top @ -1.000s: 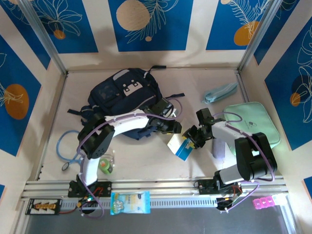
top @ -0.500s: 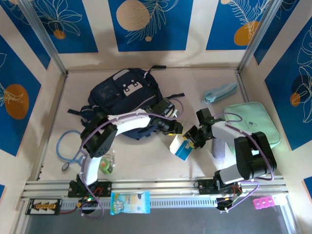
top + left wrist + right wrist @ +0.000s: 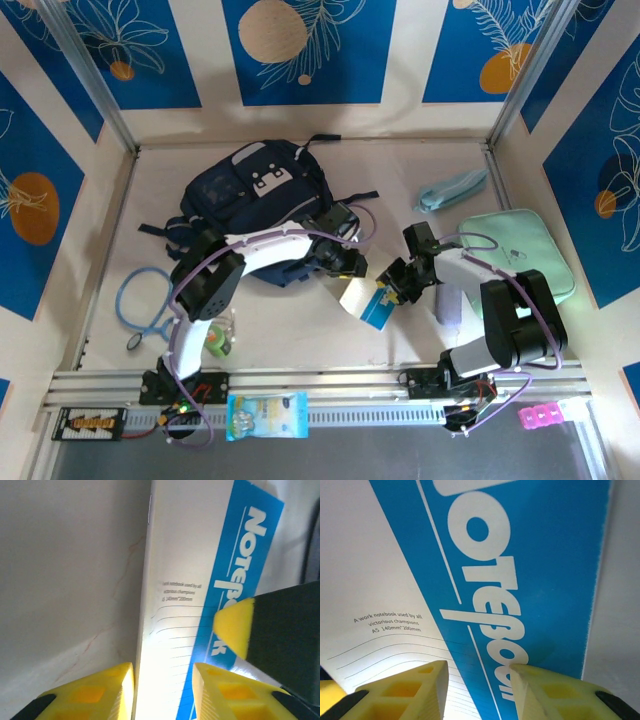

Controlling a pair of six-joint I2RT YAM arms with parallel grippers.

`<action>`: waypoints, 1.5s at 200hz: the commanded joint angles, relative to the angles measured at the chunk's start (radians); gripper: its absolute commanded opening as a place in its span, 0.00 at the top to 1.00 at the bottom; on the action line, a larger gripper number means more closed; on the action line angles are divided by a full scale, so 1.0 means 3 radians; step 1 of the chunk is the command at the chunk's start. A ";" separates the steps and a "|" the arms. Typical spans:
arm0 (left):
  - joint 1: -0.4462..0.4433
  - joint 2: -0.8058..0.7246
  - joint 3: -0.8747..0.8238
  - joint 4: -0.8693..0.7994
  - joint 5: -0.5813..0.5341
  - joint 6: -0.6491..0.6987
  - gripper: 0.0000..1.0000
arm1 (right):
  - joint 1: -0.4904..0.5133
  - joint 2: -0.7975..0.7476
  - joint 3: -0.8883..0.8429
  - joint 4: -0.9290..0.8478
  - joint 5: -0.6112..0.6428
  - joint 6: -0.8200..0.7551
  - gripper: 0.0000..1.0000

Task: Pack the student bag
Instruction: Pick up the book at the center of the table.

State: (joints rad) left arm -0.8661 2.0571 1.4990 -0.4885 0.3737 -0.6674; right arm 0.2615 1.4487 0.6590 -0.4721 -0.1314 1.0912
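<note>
Blue-white notebook (image 3: 366, 300), navy student bag (image 3: 255, 190) behind

Notebook (image 3: 365, 302) between left claw (image 3: 357, 283) and right claw (image 3: 388, 291), right of student bag (image 3: 255, 195), on counter (image 3: 300, 335).

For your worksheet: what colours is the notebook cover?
Blue and white notebook, clearest in the right wrist view.

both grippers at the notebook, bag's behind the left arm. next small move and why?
Probably close the left gripper on the notebook before the right gripper lets go: the left straddles its edge and the right is over its cover between the arms, neither visibly clamped. The student bag lies on the left arm's side.
</note>
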 commanded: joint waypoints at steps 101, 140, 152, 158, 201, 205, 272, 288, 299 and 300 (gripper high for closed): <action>-0.0071 0.0086 0.0088 -0.0378 -0.0122 0.0267 0.60 | 0.0015 0.0304 -0.0014 -0.0022 0.0191 0.0059 0.63; -0.0058 0.0099 0.0134 -0.0529 -0.0524 0.0311 0.47 | 0.0015 0.0356 0.0048 -0.0082 0.0208 0.0070 0.64; -0.0054 0.0108 0.0140 -0.0562 -0.0596 0.0312 0.44 | 0.0015 0.0362 0.0050 -0.0080 0.0207 0.0070 0.64; -0.0054 0.0116 0.0142 -0.0575 -0.0613 0.0310 0.44 | 0.0014 0.0361 0.0052 -0.0083 0.0204 0.0065 0.64; -0.0058 0.0185 0.0102 -0.0464 -0.0357 0.0257 0.48 | 0.0016 0.0357 0.0045 -0.0068 0.0204 0.0060 0.64; -0.0056 0.0189 0.0094 -0.0447 -0.0322 0.0252 0.49 | 0.0014 0.0356 0.0046 -0.0071 0.0207 0.0061 0.64; -0.0063 0.0240 0.0074 -0.0392 -0.0183 0.0210 0.64 | 0.0018 0.0361 0.0031 -0.0042 0.0192 0.0054 0.64; -0.0069 0.0222 0.0071 -0.0382 -0.0133 0.0207 0.65 | 0.0014 0.0368 0.0032 -0.0037 0.0189 0.0055 0.64; -0.0073 0.0202 0.0071 -0.0372 -0.0093 0.0210 0.65 | 0.0019 0.0378 0.0025 -0.0028 0.0193 0.0059 0.64; -0.0071 0.0201 0.0071 -0.0372 -0.0094 0.0210 0.65 | 0.0019 0.0380 0.0024 -0.0027 0.0193 0.0059 0.64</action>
State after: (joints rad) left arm -0.8753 2.1025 1.5173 -0.6109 0.2687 -0.6003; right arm 0.2615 1.5028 0.7052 -0.4919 -0.1425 1.1057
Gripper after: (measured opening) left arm 0.347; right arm 0.360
